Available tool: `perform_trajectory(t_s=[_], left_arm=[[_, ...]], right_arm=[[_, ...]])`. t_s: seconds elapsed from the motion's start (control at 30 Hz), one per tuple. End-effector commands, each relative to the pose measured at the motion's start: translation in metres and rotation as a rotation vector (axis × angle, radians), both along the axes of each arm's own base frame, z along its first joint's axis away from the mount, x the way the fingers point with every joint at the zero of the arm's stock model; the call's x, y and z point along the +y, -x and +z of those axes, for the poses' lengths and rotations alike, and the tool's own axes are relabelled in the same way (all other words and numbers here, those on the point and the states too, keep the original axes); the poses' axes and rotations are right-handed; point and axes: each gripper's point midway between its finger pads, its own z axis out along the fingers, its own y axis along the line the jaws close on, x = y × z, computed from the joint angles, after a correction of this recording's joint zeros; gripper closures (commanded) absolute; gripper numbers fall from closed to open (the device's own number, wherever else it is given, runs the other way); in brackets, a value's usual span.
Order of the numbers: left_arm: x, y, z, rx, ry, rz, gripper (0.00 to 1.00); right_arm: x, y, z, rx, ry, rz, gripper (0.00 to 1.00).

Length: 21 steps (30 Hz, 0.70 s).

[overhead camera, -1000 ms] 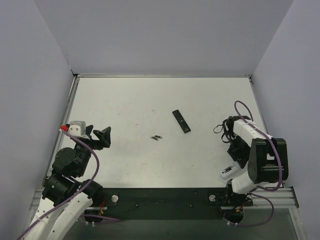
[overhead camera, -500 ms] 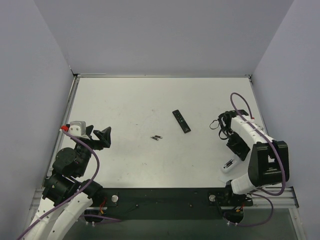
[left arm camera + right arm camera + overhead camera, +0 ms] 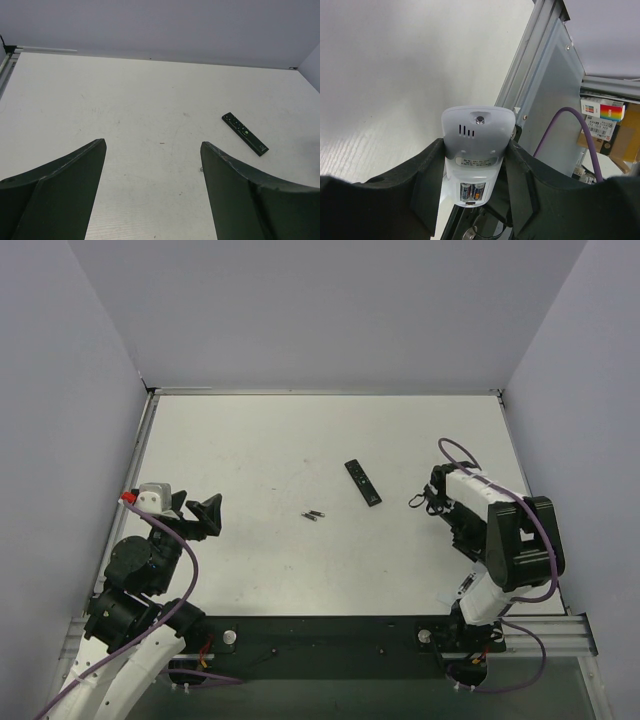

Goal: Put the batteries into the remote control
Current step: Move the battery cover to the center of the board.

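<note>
**Item: remote control**. White, oblong. Centre of the right wrist view, plain back toward the camera, lifted off the table. It hangs over the table, near its right side, with the metal rail and a purple cable behind it in that view. The battery bay at its lower end has no cover on it.

**Seated batteries**. Two cells side by side in the bay, at lower centre of that view. They look fully in, though polarity cannot be read.

**Loose batteries**. Two small dark cells at the centre of the overhead view, lying close together, well apart from both arms.

**Progress, as judged.** Loading looks largely done, with both visible slots filled. Whether the loose pair is spare or belongs elsewhere cannot be told. No bay cover is visible, so closing probably remains.

**Right gripper**. Part-closed and clamped on the remote control, one finger against each long side.

**Left gripper**. Jaws spread wide with nothing between them, at left of the overhead view.

**Black remote**. Slim, flat on the table just above and right of the loose batteries, untouched.
</note>
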Motion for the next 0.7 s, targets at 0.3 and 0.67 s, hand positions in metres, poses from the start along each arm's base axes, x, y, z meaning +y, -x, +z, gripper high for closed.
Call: perform_trajectory(t_s=[0.3, 0.67], left_arm=[[0.002, 0.001, 0.011, -0.036, 0.022, 0.007, 0.13], [0.003, 0.001, 0.012, -0.040, 0.026, 0.010, 0.13]], right_arm=[[0.013, 0.001, -0.002, 0.013, 0.031, 0.035, 1.00], [0.028, -0.004, -0.014, 0.004, 0.023, 0.052, 1.00]])
